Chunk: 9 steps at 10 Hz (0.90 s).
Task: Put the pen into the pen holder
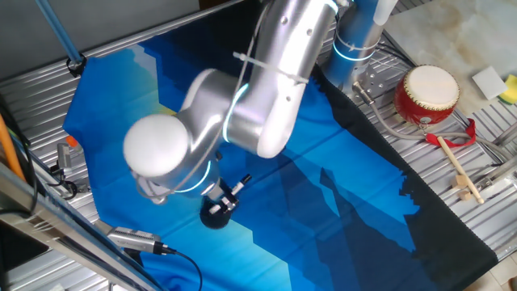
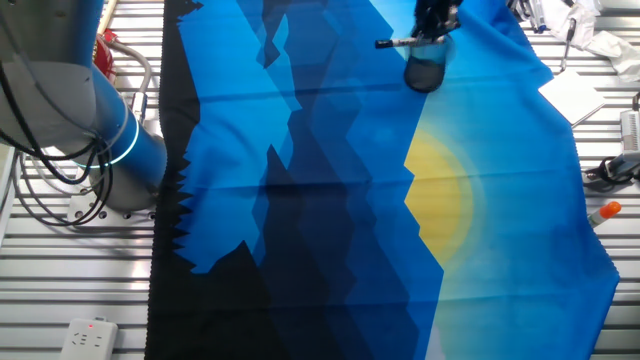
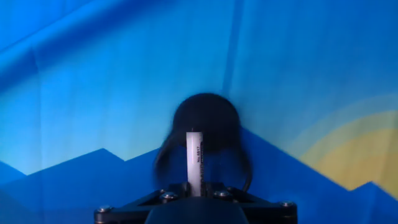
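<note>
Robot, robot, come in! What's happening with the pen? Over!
Tool shut on the pen. Pen held level above the pen holder, not in yet. Nothing seen blocking the rim. Over.

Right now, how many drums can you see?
1: the red drum with a cream top sits on the metal table beside the blue cloth; others may be hidden.

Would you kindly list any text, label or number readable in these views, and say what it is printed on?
Nothing can be quoted with confidence.
Pen, held in the pincer over the pen holder: a line of small black print along the barrel, too small and blurred to read.
No other lettering shows.
</note>
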### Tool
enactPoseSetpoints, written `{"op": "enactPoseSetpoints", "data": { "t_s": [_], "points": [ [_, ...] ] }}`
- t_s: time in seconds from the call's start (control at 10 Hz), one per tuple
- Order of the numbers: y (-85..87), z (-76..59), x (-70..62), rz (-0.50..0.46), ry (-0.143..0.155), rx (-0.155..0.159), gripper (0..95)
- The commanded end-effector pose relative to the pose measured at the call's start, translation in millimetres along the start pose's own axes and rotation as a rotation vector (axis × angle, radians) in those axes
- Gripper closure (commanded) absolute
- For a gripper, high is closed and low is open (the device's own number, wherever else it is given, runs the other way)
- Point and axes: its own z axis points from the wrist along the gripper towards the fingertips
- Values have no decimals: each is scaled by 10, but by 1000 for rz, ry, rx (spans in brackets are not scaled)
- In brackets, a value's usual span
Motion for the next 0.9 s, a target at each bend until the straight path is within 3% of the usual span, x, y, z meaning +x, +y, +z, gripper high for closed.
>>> {"op": "enactPoseSetpoints", "data": {
  "t_s": [0.1,0.3,0.5,0.6,0.7,0.8,0.9],
  "points": [
    [36,140,-63,140,40,-38,950],
    [20,175,-136,135,107,-52,950],
    [7,124,-194,151,106,-55,950],
    [-3,82,-241,143,94,-59,760],
    [-17,4,-322,125,75,-66,380],
    [-34,-137,-449,105,60,-86,190],
    [-43,-248,-535,96,58,-97,190]
  ]
}}
